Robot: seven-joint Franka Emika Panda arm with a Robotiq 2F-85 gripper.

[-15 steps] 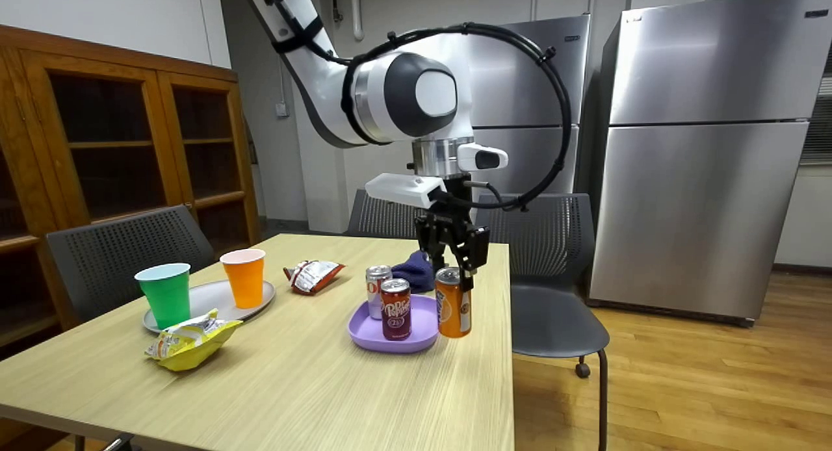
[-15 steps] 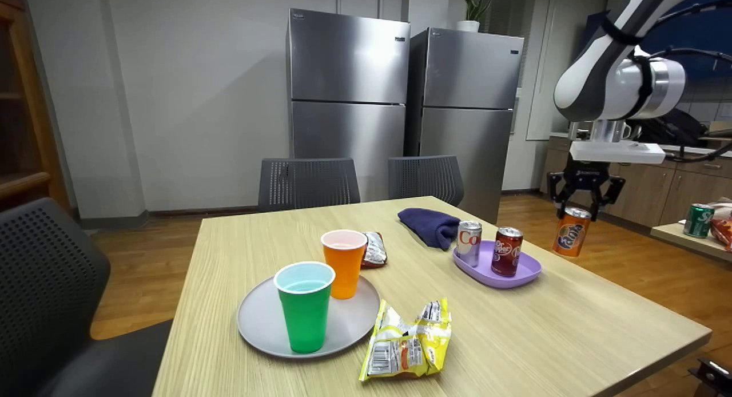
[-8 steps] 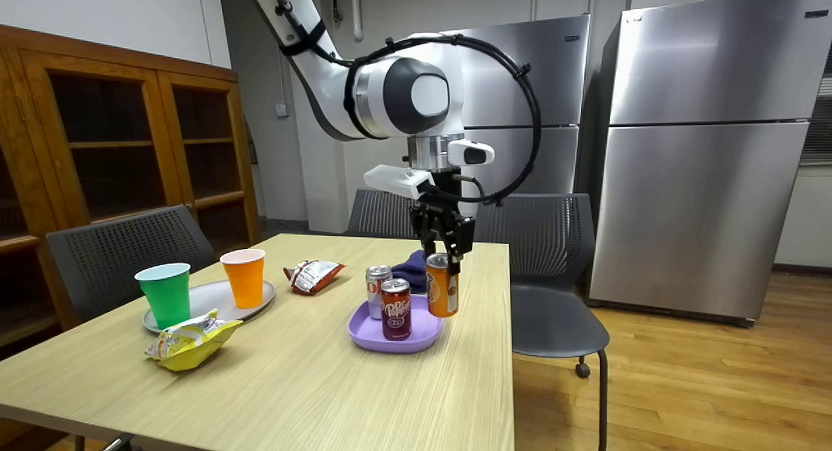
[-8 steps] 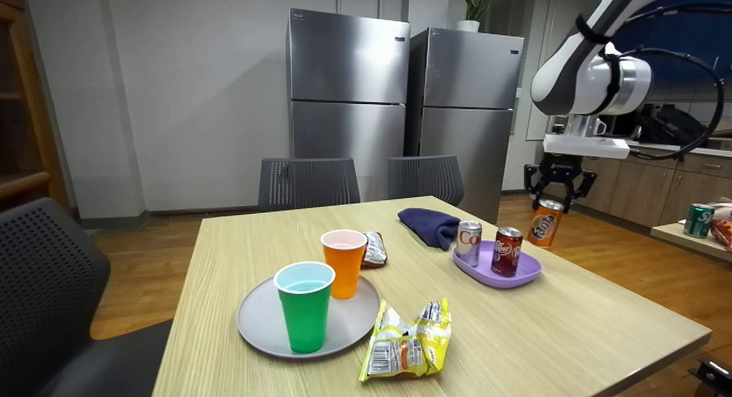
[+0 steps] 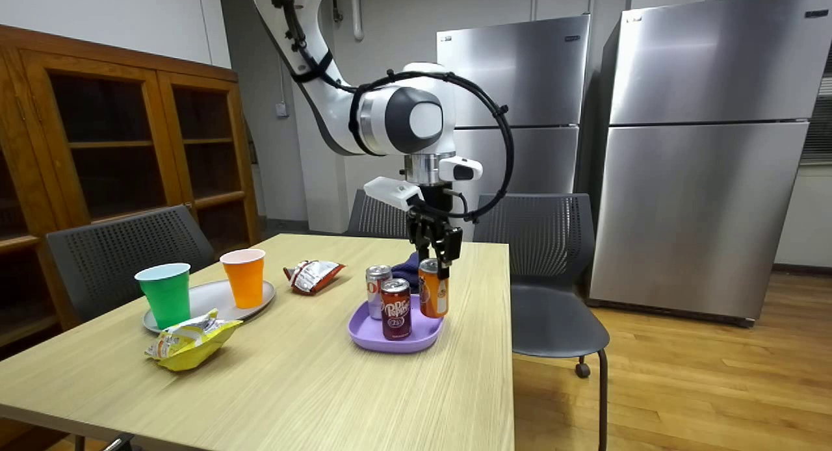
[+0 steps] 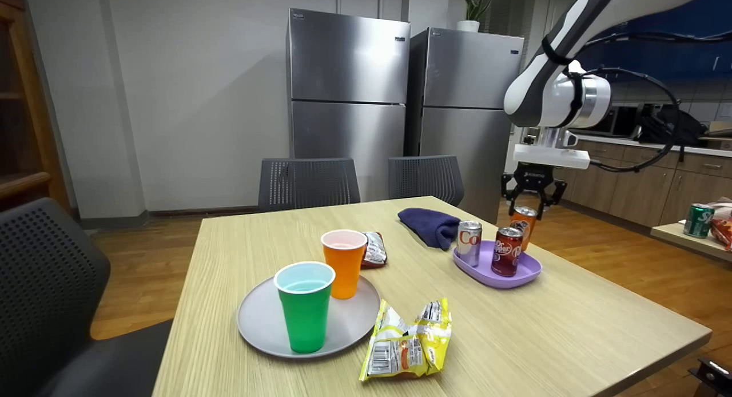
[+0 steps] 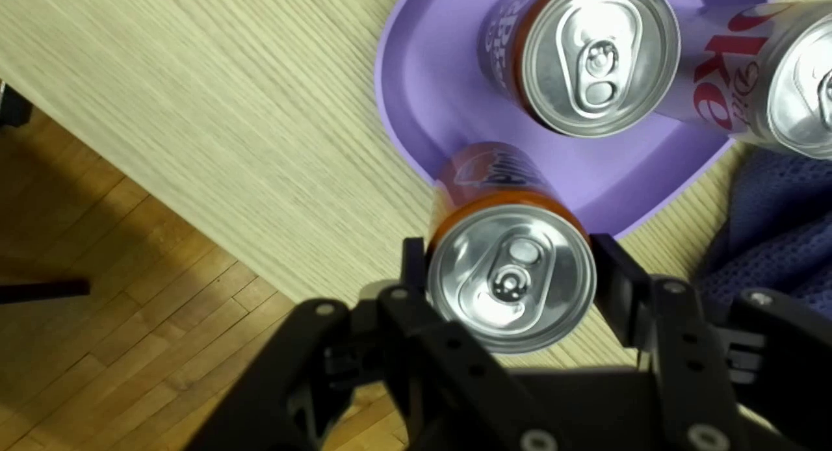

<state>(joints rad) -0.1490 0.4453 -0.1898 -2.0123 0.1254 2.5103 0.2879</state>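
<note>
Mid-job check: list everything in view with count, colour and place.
Table: 1, pale wood, foreground
Tray: 1, purple, on table
Dr Pepper can: 1, dark red, on tray
Diet Coke can: 1, silver, on tray
Fanta can: 1, orange, held at tray's edge
Cloth: 1, navy, beside tray
Plate: 1, grey, on table
Cups: 2, green and orange, on plate
Snack bags: 2, yellow and red, on table
Chairs: 3, dark grey, around table
Fridges: 2, silver, background
Potted plant: 1, green, atop fridge
Cabinet: 1, brown, background
Kitchen counter: 1, brown, background
Soda can: 1, green, on side table
Package: 1, red, beside soda can
Arm: 1, white, near tray
Gripper: 1, black, closed on Fanta can
</note>
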